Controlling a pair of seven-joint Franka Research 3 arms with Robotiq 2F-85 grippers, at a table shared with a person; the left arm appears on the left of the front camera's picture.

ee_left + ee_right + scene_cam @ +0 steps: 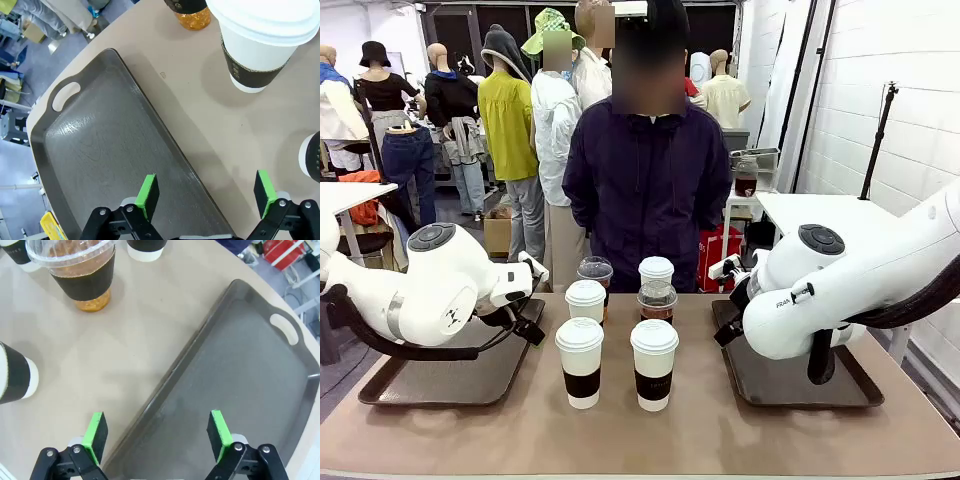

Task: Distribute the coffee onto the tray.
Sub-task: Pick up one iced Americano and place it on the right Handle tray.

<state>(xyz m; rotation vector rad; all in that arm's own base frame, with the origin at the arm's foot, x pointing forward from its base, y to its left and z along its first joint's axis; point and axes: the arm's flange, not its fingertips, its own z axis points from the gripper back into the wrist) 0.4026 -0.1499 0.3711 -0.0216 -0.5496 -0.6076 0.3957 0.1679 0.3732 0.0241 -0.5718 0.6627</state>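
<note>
Six coffee cups stand in the table's middle: white paper cups at the front left, front right, middle left and back right, and clear dome-lidded cups. My left gripper is open above the right rim of the left tray, with a white cup ahead of it. Over the left rim of the right tray my right gripper is open; a clear cup stands beyond it. Both hold nothing.
The two dark trays lie bare at the table's left and right. A person in a dark jacket stands at the far edge behind the cups. Another white cup is close to the right gripper's left side.
</note>
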